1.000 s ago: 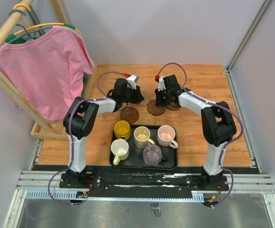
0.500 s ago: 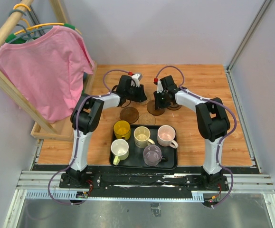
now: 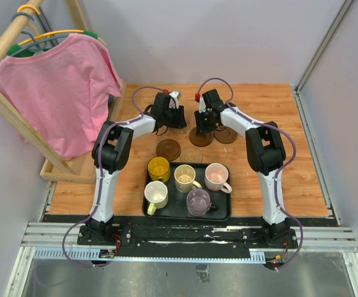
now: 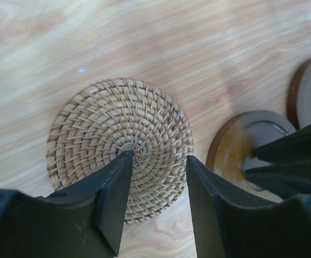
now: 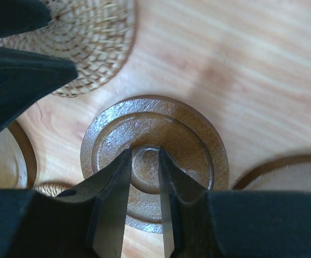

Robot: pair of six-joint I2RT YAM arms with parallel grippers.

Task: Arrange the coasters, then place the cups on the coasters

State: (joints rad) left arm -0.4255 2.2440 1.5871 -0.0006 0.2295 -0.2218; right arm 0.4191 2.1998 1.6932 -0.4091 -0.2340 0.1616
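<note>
The table's point(image 3: 305, 154) right side, out to the right edge and far right corner, lies bare — room to pass. The tray point(image 3: 177, 214) of cups point(image 3: 185, 178) fills the near edge's middle. The rack point(image 3: 5, 40) and pink shirt point(image 3: 61, 93) crowd the left edge. The left gripper point(image 4: 159, 157) and right gripper point(image 5: 144, 152) stand close together over the coasters point(image 3: 168, 149).

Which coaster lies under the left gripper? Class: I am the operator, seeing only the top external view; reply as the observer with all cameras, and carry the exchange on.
Observer: A tan woven coaster, flat on the table. The left gripper has its jaws apart over it.
Operator: And the right gripper?
Observer: The right gripper hangs over the middle of a dark brown ringed coaster, jaws slightly apart.
Operator: Do those two coasters touch?
Observer: No; a strip of bare table separates them.
</note>
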